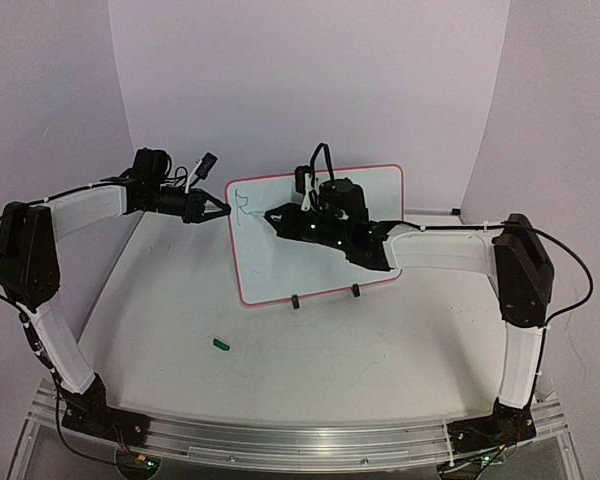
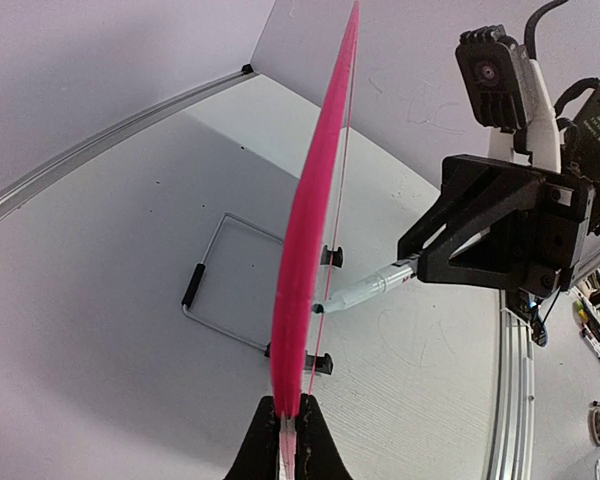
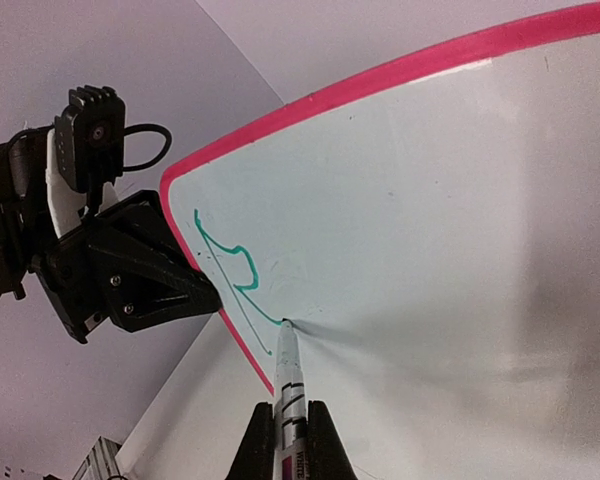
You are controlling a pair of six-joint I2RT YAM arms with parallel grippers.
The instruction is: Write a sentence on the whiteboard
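The whiteboard (image 1: 280, 265) stands upright on two black clip feet at mid-table. Its red-pink rim shows edge-on in the left wrist view (image 2: 310, 230). My left gripper (image 1: 220, 212) is shut on the board's left edge, its jaws (image 2: 290, 440) pinching the rim. My right gripper (image 1: 280, 217) is shut on a white marker (image 3: 288, 385). The marker's tip touches the board face (image 3: 430, 220) at the end of a green letter R (image 3: 230, 270), near the upper left corner. The marker (image 2: 365, 292) also shows meeting the board from the side.
A small green marker cap (image 1: 220, 344) lies on the table in front of the board. Behind the board a wire stand (image 2: 205, 300) rests flat on the table. Purple walls close in the back and both sides.
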